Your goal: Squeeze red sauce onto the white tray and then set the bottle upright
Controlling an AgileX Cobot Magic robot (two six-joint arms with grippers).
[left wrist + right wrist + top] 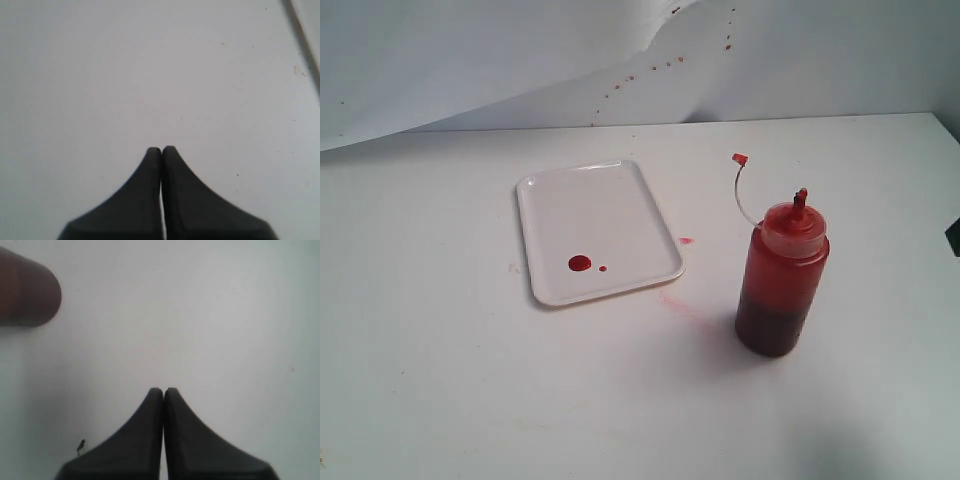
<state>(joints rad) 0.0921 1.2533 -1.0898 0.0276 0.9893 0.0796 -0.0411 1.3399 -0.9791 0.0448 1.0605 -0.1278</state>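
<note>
Right wrist view: dark rounded shape [25,290], blurred and cut off at the frame edge, unidentifiable. Translucent cylindrical bottle [782,280] upright just beside the flat white tray [620,200]. Glossy red sauce [580,264] blobs on the tray. Left gripper [161,149] and right gripper [163,390] pressed together, empty.

Bottle [782,278] stands right of tray [596,232] — sauce [580,264] on tray.

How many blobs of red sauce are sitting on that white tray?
2: a larger blob near the tray edge closest to the camera, a tiny dot just right of it. Nothing covers the tray.
</note>
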